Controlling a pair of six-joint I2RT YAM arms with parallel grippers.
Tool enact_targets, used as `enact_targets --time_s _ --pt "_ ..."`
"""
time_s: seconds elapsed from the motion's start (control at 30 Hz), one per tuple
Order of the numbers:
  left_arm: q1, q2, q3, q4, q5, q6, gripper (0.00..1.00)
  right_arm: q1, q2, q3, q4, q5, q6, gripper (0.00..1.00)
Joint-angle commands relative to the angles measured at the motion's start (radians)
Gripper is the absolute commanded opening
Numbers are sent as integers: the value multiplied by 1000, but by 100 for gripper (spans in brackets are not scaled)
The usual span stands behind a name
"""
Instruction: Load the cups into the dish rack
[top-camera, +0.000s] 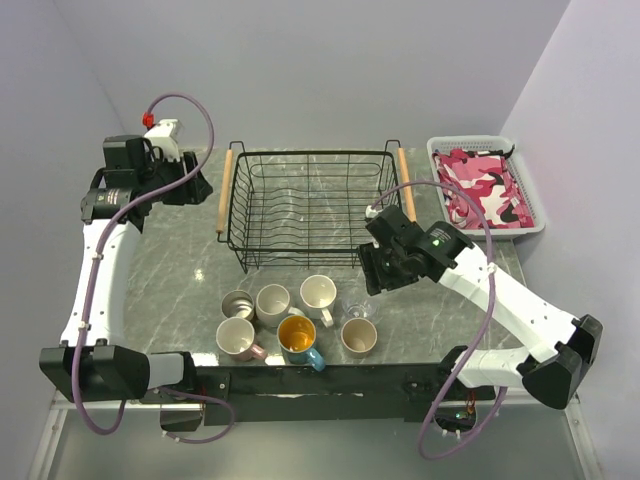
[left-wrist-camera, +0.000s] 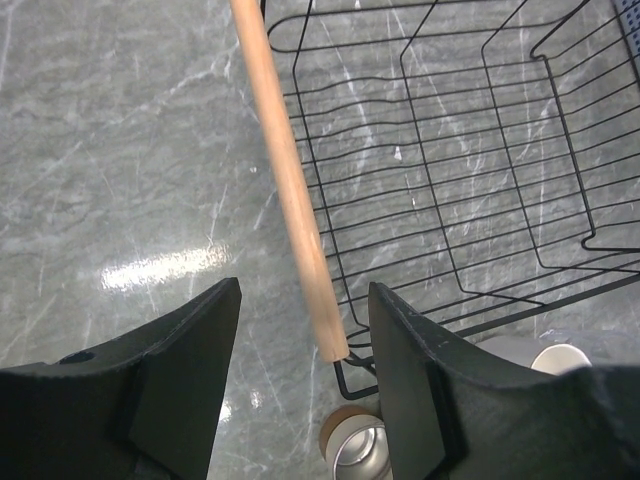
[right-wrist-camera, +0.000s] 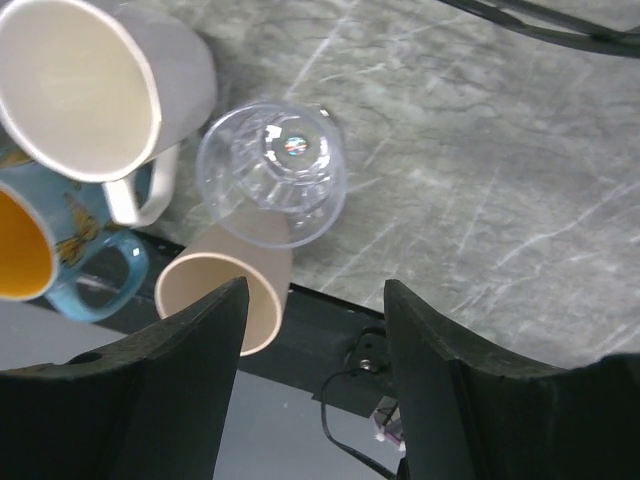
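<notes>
The black wire dish rack (top-camera: 310, 153) stands at the back middle with nothing in it; its left wooden handle (left-wrist-camera: 290, 190) runs between my left fingers' line of sight. Seven cups cluster at the front: steel cup (top-camera: 237, 305), two white mugs (top-camera: 272, 303) (top-camera: 318, 295), clear glass (top-camera: 356, 310), pink mug (top-camera: 236, 338), blue mug with orange inside (top-camera: 298, 338), tan cup (top-camera: 358, 337). My left gripper (top-camera: 195, 185) is open and empty above the rack's left handle. My right gripper (top-camera: 372, 272) is open and empty, just right of and above the clear glass (right-wrist-camera: 272, 165) and tan cup (right-wrist-camera: 225, 290).
A white plastic basket (top-camera: 470, 140) with a pink camouflage cloth (top-camera: 485, 185) stands at the back right. The cups sit close to the table's front edge. Grey marble table (top-camera: 170, 270) shows left of the rack. Walls close in on both sides.
</notes>
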Motion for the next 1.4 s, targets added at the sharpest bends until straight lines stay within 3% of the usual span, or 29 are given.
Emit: enact_targets --time_s 0.0,0.57,1.13,1.37 --pt "1 -34 -18 32 21 13 61 28 -29 8 18 -37 0 64" --pt "1 -59 -55 44 -12 27 61 79 -144 -148 -48 -161 51 58" --pt "1 -26 -55 61 21 -4 61 145 -89 -320 143 -184 71 56" --pt "1 -25 -45 64 27 -16 67 154 -41 -369 243 -175 79 51"
